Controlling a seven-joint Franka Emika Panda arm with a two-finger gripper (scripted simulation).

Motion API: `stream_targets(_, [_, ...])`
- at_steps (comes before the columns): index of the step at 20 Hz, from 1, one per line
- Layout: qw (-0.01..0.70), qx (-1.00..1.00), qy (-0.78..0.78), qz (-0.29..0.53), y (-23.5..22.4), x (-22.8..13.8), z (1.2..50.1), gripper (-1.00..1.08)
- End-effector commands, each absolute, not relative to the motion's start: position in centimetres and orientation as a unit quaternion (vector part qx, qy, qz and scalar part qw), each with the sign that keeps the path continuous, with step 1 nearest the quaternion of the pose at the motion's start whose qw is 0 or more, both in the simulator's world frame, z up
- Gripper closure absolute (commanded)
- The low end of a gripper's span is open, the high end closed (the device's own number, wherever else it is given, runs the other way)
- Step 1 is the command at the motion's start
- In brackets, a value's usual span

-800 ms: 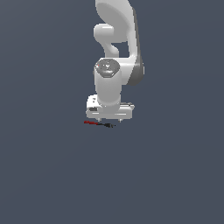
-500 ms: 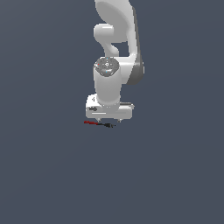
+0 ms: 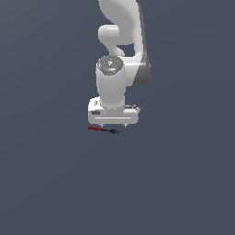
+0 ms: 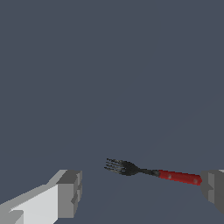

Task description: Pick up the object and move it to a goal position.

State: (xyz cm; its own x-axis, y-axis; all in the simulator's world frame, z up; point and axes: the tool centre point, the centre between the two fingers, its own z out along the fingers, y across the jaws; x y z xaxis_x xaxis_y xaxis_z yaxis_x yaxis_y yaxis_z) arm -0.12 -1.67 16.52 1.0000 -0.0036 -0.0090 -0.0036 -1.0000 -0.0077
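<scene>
The arm is reaching straight down over a plain dark grey floor, with its white hand block sitting just above a small fork. In the wrist view the fork is showing clearly: a red handle on one half and a black neck ending in dark prongs on the other. It is lying flat on the floor, roughly along the line between the two fingers. The gripper is standing wide open, holding nothing, with one grey fingertip well apart from the prongs and the other fingertip just beside the end of the red handle; whether that fingertip is touching the handle cannot be told. In the exterior view the red end of the fork is pointing toward the exterior view's left and the black end toward its right, and the fork is lying just under the hand block, with the fingers themselves too small to make out there.
</scene>
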Motion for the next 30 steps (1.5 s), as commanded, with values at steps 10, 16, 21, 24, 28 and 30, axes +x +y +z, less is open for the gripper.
stream_targets(10, [0.002,-0.999,-0.039,0.005,-2.2,-0.5,15.8,-0.92])
stream_targets(16, [0.0,-0.996,-0.09,0.005,-2.9,-0.9,14.8,-0.92])
stream_targets(21, [-0.002,-0.989,-0.149,0.005,-3.6,-1.5,13.8,-0.92])
stream_targets(24, [-0.003,-0.982,-0.187,0.006,-4.1,-1.9,13.1,-0.92])
stream_targets(28, [-0.004,-0.971,-0.238,0.006,-4.6,-2.4,12.3,-0.92])
stream_targets(30, [-0.004,-0.965,-0.263,0.006,-4.9,-2.7,11.9,-0.92])
